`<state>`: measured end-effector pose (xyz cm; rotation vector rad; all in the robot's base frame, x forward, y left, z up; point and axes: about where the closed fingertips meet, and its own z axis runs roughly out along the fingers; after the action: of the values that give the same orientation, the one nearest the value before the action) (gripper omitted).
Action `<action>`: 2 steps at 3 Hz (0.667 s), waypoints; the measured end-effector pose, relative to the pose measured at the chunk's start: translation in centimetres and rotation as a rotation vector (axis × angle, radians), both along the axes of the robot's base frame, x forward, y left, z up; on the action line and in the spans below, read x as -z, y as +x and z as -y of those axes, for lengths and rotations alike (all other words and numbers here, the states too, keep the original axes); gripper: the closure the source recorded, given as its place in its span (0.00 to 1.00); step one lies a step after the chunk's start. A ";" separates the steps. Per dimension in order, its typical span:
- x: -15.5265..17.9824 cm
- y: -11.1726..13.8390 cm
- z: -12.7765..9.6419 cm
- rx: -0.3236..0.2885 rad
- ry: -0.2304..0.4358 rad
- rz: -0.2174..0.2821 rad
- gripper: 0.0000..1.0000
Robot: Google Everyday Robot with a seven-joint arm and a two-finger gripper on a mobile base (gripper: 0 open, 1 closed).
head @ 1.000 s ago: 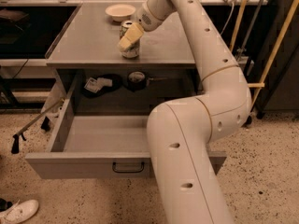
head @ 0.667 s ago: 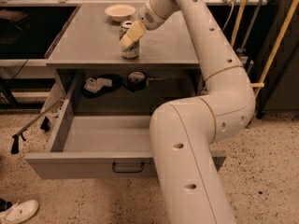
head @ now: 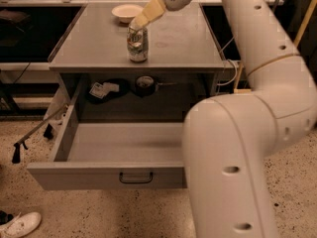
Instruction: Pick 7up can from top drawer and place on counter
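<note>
Can (head: 137,46) stood upright on the counter (head: 183,43), near the front edge and left of centre, out of the drawer (head: 74,175). Gripper (head: 137,25) sat just above the can's silver top, tip at the rim or barely off it, contact unclear. Could not tell whether the pincer was spread or pressed together. Arm (head: 237,133) came in from the upper right, wrist angled down-left.

Against 1.0 s and 0.7 s ago: the gripper was lower then and covered the can's upper half. Now it had risen a little, up and slightly right, so most of the can showed, but the tip still hid its top. Can kept the same spot and the same upright pose. Between the two earlier frames almost nothing moved. The lift came after them.

Rest unchanged. Drawer stayed pulled out, grey floor in view, dark handle (head: 135,177) at the centre of the front panel. The arm's big white links hid the drawer's right end. Cream bowl (head: 127,11) sat at the back of the counter, behind the can, well apart from it. In the recess behind the drawer lay a white packet (head: 104,89) and a dark round object (head: 145,83). On the speckled floor were a white shoe (head: 20,224) at the lower left corner and a black-tipped stick (head: 29,138) left of the cabinet
</note>
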<state>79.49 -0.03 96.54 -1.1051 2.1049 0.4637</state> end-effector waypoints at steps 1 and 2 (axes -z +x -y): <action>-6.8 -1.6 7.2 0.230 0.100 0.095 0.00; -14.6 -6.3 14.0 0.451 0.192 0.220 0.00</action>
<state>73.18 -14.01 111.11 -0.5220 1.9857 0.3007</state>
